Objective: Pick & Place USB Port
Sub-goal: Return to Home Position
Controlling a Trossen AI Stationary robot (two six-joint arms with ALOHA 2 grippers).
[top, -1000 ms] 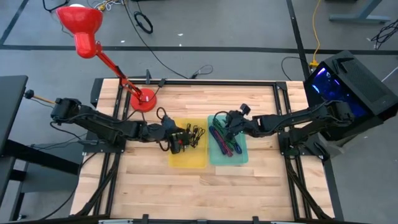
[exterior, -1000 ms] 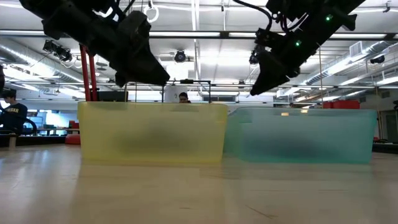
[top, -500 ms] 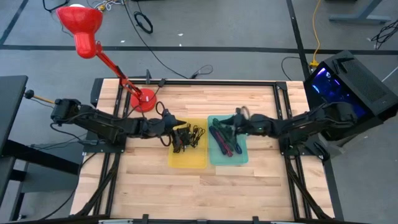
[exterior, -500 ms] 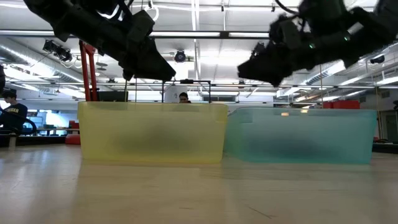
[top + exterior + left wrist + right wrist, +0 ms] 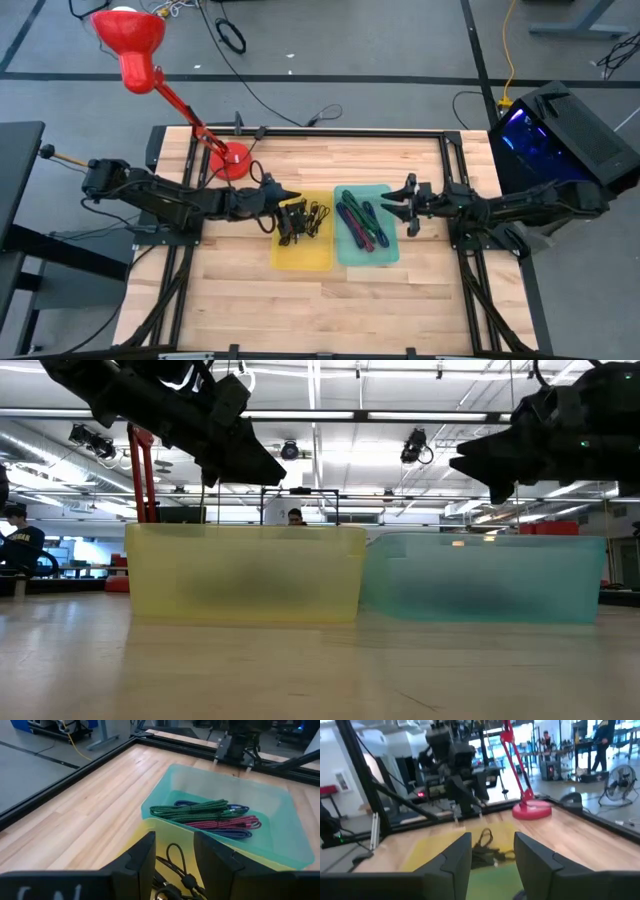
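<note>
Sorted: black cables [image 5: 302, 220] in the yellow bin [image 5: 305, 256], coloured cables [image 5: 356, 226] in the teal bin [image 5: 386, 250]. Left gripper [image 5: 283, 192] at yellow's eleven o'clock, right gripper [image 5: 405, 205] at teal's two, both parted, empty, free to head home.

Black cables [image 5: 304, 219] in yellow bin [image 5: 303, 254], coloured cables [image 5: 358, 224] in green bin [image 5: 369, 256], left gripper [image 5: 288, 194] and right gripper [image 5: 395, 204] flanking

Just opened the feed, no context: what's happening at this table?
Sorting looks finished. Black charger cables lie in the translucent yellow plastic bin; green, pink and blue braided cables lie in the translucent teal-green plastic bin beside it. Left gripper hangs open and empty above the yellow bin's rim; right gripper hangs open and empty at the green bin's right edge.
</note>
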